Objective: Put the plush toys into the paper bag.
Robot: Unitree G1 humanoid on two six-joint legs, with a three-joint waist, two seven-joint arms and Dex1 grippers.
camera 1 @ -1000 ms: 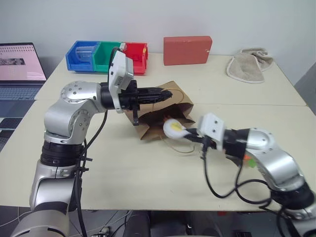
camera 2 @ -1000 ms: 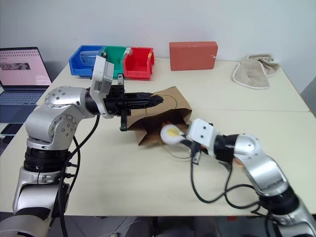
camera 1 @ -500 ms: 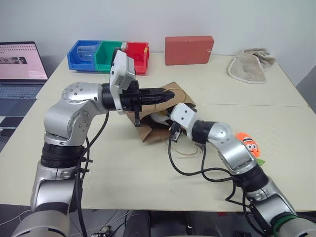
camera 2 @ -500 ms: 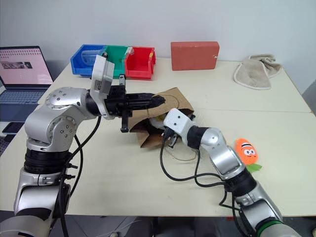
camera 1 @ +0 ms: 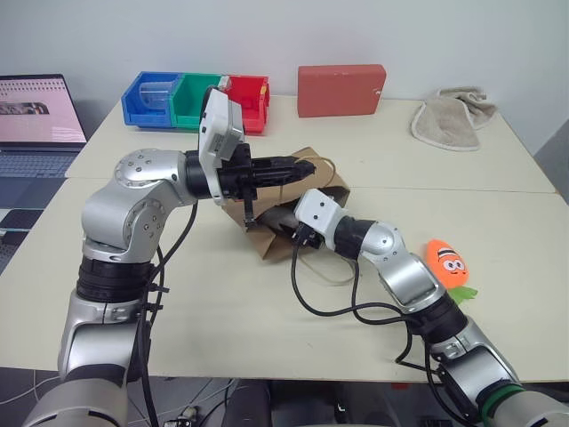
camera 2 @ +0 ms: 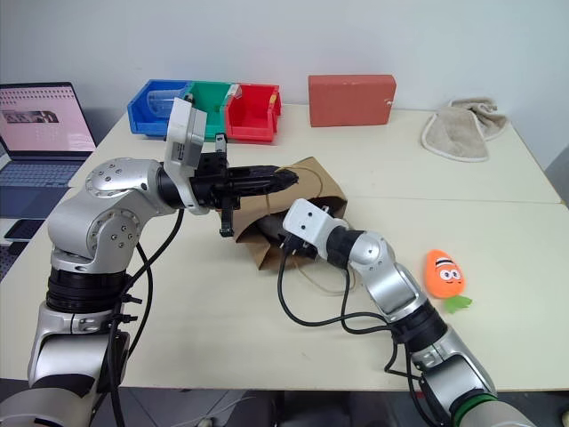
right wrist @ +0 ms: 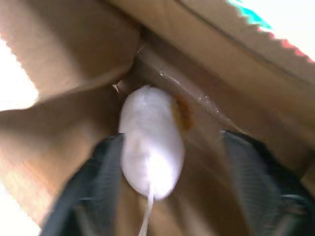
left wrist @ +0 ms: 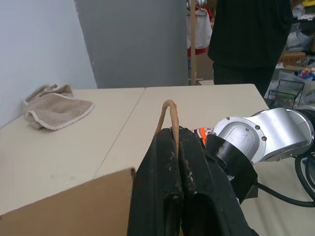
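**Egg toy inside bag, carrot waiting outside**

Beige table (camera 1: 178,302) is carrying the brown paper bag (camera 2: 307,182), lying mouth-open. Left gripper (left wrist: 173,147) is pinching its loop handle (left wrist: 170,115). Right gripper (right wrist: 167,147), fingers spread, is flanking the white egg toy (right wrist: 150,142) inside. Orange carrot toy (camera 2: 444,272) is lying well apart.

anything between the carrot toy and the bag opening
The right arm lies across the table between the carrot toy and the paper bag, its hand inside the mouth beside the egg toy. Nothing else visible blocks it.
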